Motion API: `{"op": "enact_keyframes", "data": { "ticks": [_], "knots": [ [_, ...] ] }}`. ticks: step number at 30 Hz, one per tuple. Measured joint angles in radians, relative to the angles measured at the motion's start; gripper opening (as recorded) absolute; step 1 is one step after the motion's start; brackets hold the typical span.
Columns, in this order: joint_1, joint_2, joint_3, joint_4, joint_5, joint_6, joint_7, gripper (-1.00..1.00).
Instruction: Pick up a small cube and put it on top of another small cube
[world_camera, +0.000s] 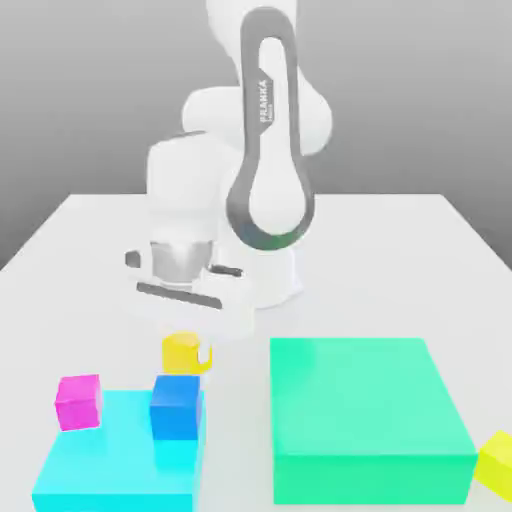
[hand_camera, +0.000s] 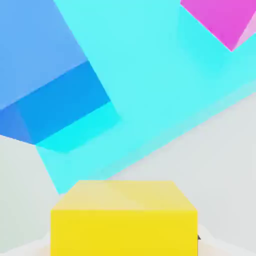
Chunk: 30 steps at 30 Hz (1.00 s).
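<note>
a franka arm's gripper (world_camera: 190, 335) pinches the golden-yellow cube (world_camera: 183, 352), holding it clear of the table (world_camera: 420, 240) just behind the blue cube (world_camera: 176, 406), which sits on the flat cyan slab (world_camera: 100, 470) beside a magenta cube (world_camera: 78, 401); the yellow block looks rigid, light and smooth-faced, best held square across two opposite flat sides near its middle, as here; seen from the hand, it sits tight between the closed jaws, the blue target close ahead
</note>
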Motion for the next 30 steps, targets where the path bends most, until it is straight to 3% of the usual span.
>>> {"op": "enact_keyframes", "data": {
  "ticks": [4,5,9,11,18,24,30],
  "knots": [
    [-0.018,-0.034,0.026,0.062,0.311,0.005,-0.300,-1.00],
    [-0.015,-0.048,0.030,0.074,0.322,-0.007,-0.326,-1.00],
    [-0.001,-0.094,0.024,0.127,0.049,-0.113,-0.221,-1.00],
    [-0.086,-0.087,0.090,0.135,-0.125,-0.159,-0.120,-1.00],
    [-0.181,-0.027,0.075,0.190,-0.661,-0.320,0.145,-1.00],
    [-0.245,0.031,0.057,0.275,-0.983,-0.492,0.252,-1.00],
    [-0.284,0.088,0.030,0.376,-1.223,-0.682,0.297,-1.00]
  ]
}}
